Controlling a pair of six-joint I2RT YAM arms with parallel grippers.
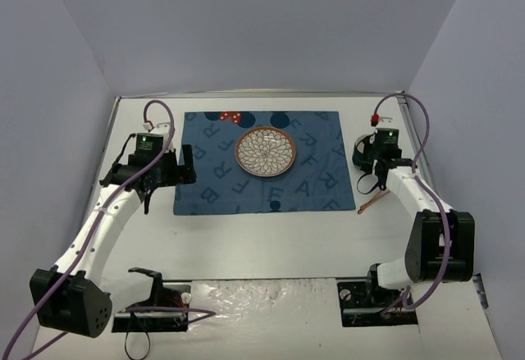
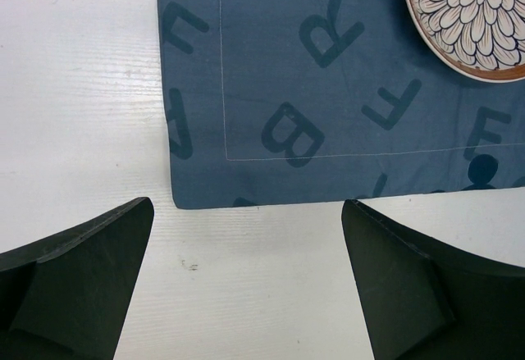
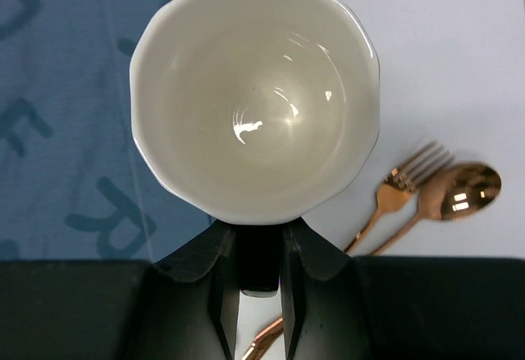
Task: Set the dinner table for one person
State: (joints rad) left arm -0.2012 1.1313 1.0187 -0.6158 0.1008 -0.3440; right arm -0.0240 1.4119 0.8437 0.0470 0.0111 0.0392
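Well, from the overhead camera the dinner table [image 1: 271,237] filled nearly the whole floor of the view, white and matte. A dark blue lettered placemat [image 1: 205,188] lay on its far half, and a flower-patterned plate [image 1: 266,152] sat on the mat a little toward twelve o'clock of the mat's middle. The left gripper [image 1: 184,166] stood at nine o'clock of the mat, at its edge. The right gripper [image 1: 367,166] stood at three o'clock, just off the mat's other edge, with a copper-coloured fork and spoon [image 1: 373,202] lying on the table at about six o'clock from it.

Looking through the left wrist camera, the left gripper [image 2: 246,294] was spread wide with nothing between its fingers [image 2: 74,278]. Bare table [image 2: 82,89] and the mat's corner [image 2: 328,89] showed in the gap, and the plate [image 2: 472,15] sat off at two o'clock.

Through the right wrist camera, the right gripper [image 3: 258,253] was clenched on the near side of a cup [image 3: 254,97] with a white inside and a scalloped rim. The cup sat upright with its mouth facing the lens, and it hung over the mat's edge [image 3: 66,130] and the table [image 3: 443,48]. I couldn't tell whether the cup touched the surface. At four o'clock from the cup lay the fork [image 3: 402,188] and the spoon [image 3: 459,192], side by side.
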